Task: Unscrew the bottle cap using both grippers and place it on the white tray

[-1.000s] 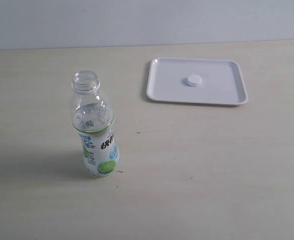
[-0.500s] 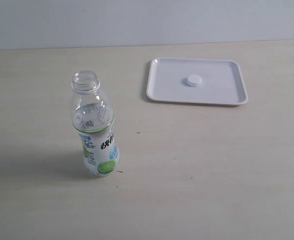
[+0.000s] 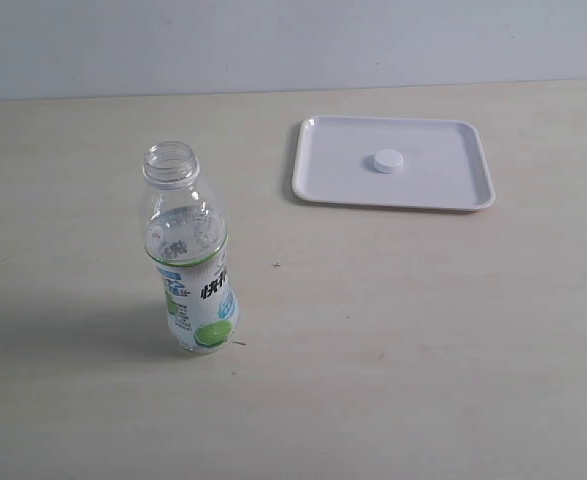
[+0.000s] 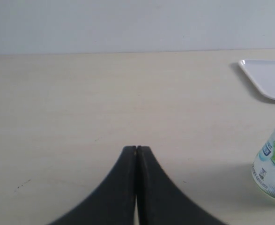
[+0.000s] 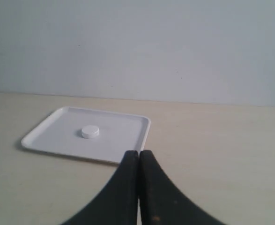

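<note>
The clear bottle [image 3: 191, 255] stands upright on the table at the left, its neck open with no cap on it. The white bottle cap [image 3: 388, 161] lies flat in the middle of the white tray [image 3: 453, 185] at the back right. Neither gripper shows in the exterior view. In the left wrist view my left gripper [image 4: 136, 149] is shut with nothing in it, and the bottle's lower part [image 4: 273, 168] and a tray corner [image 4: 267, 77] show off to one side. My right gripper [image 5: 138, 153] is shut and empty, well away from the tray and the cap [image 5: 90, 132] on it.
A pale wooden table [image 3: 393, 330] carries everything. A plain light wall [image 3: 273, 45] runs along its far edge.
</note>
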You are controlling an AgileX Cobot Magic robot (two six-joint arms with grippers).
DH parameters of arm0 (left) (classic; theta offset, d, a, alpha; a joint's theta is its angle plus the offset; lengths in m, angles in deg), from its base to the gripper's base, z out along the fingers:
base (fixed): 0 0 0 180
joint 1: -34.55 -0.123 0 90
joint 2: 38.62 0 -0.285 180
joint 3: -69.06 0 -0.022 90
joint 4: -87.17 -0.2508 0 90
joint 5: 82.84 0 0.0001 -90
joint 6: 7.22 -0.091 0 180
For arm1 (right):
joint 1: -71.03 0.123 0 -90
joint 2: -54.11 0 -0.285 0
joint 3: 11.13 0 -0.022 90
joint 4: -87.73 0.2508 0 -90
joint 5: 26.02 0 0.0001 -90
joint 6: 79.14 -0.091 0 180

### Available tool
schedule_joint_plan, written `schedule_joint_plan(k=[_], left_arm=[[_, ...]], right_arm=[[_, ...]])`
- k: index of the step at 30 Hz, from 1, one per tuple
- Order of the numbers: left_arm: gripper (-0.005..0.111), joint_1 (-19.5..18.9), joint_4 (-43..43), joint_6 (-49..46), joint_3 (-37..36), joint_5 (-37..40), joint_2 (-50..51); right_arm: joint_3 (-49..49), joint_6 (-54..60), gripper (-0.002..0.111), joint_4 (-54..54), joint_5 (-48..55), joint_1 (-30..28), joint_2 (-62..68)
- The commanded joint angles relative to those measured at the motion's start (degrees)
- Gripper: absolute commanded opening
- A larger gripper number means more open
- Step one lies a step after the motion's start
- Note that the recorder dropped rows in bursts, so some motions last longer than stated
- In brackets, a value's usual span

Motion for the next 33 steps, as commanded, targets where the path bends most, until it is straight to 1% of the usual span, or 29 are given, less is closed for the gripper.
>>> schedule_joint_plan(k=[1, 6, 9, 11, 19, 33], left_arm=[[0.000, -0.20, 0.63, -0.10, -0.16, -0.03, -0.29], [0.000, -0.20, 0.63, -0.10, -0.16, -0.03, -0.29], [0.000, -0.20, 0.63, -0.10, -0.16, -0.03, -0.29], [0.000, -0.20, 0.63, -0.10, -0.16, -0.03, -0.29], [0.000, -0.20, 0.63, -0.10, -0.16, -0.03, -0.29], [0.000, -0.20, 0.63, -0.10, -0.16, -0.03, -0.29]], right_arm=[[0.00, -2.30, 0.000, -0.74, 0.87, -1.38, -0.37], [1.08, -4.69, 0.000, -1.19, 1.07, -2.89, -0.37], [3.90, -9.80, 0.000, -4.84, 0.55, -3.73, -0.37], [4.37, -12.50, 0.000, -5.22, -0.01, -4.00, -0.37], [4.37, -12.14, 0.000, -7.79, -0.04, -4.00, -0.37], [4.37, -12.48, 0.000, -7.53, 0.08, -4.00, -0.37]])
